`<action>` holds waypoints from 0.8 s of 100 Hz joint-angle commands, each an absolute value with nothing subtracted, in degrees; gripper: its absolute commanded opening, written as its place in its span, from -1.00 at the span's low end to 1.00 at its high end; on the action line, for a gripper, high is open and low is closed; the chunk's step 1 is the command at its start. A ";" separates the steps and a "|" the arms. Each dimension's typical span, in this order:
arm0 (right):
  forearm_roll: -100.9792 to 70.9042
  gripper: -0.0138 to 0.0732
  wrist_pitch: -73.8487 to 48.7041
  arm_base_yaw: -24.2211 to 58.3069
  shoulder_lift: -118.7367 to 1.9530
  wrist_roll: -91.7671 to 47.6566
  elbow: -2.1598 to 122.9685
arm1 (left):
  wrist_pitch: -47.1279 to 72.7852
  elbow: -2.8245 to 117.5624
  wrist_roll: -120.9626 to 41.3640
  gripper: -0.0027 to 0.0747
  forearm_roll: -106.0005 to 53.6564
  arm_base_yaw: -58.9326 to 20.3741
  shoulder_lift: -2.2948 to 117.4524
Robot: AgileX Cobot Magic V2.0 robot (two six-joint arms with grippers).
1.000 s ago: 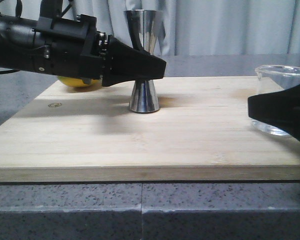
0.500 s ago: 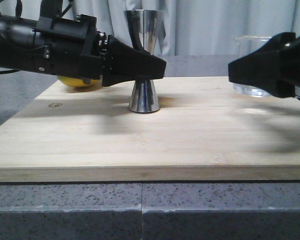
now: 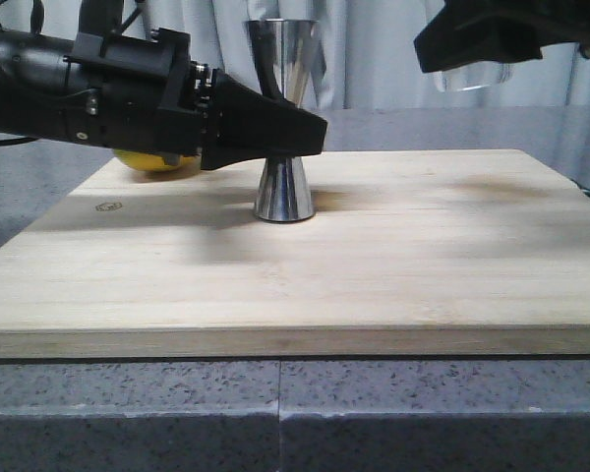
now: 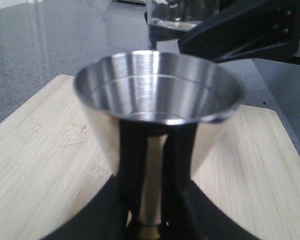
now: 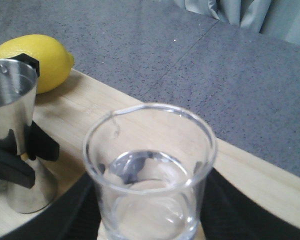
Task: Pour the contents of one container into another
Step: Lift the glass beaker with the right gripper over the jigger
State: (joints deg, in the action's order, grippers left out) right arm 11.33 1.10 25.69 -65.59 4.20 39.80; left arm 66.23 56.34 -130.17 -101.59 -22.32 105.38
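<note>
The steel hourglass jigger [image 3: 284,118] stands upright on the wooden board [image 3: 374,265]. My left gripper [image 3: 310,133] is shut on its narrow waist, with a black finger [image 4: 132,165] on each side below the empty upper cup [image 4: 157,90]. The clear glass beaker [image 5: 150,170] holds a little clear liquid and sits between the fingers [image 5: 230,215] of my right gripper [image 5: 150,212], which is shut on it. In the front view the beaker [image 3: 472,77] hangs high at the right, to the right of the jigger's upper cup and roughly level with it, under the right gripper [image 3: 477,44].
A yellow lemon [image 3: 157,162] lies at the board's back left corner, behind my left arm, and also shows as the lemon [image 5: 35,60] beside the jigger [image 5: 12,135]. Grey stone counter [image 3: 275,413] surrounds the board. Curtains hang behind.
My right gripper has lifted the beaker off the board's right edge, up and leftward toward the jigger. The left gripper and the jigger have not moved.
</note>
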 commanded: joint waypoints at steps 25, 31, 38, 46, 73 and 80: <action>17.13 0.00 -7.78 30.61 -65.09 3.55 50.26 | 71.70 57.83 -129.57 -0.72 -106.02 -22.72 102.85; 17.64 0.00 -8.84 31.71 -65.38 3.55 51.47 | 71.70 57.83 -129.57 -0.72 -106.02 -22.72 102.85; 18.52 0.00 -10.89 32.47 -66.11 3.55 53.01 | 71.70 57.83 -129.57 -0.72 -106.02 -22.72 102.85; 19.65 0.00 -13.53 33.48 -67.36 3.46 54.85 | 71.70 57.83 -129.57 -0.72 -106.02 -22.72 102.85; 22.15 0.00 -16.96 36.56 -69.58 2.36 58.84 | 71.70 57.83 -129.57 -0.72 -106.02 -22.72 102.85; 22.77 0.00 -18.26 36.86 -70.11 1.93 59.74 | 71.70 57.83 -129.57 -0.72 -106.02 -22.72 102.85</action>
State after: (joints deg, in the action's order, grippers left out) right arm 20.54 -20.29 36.59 -70.92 2.88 56.53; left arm 66.23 56.34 -130.04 -101.59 -22.32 105.38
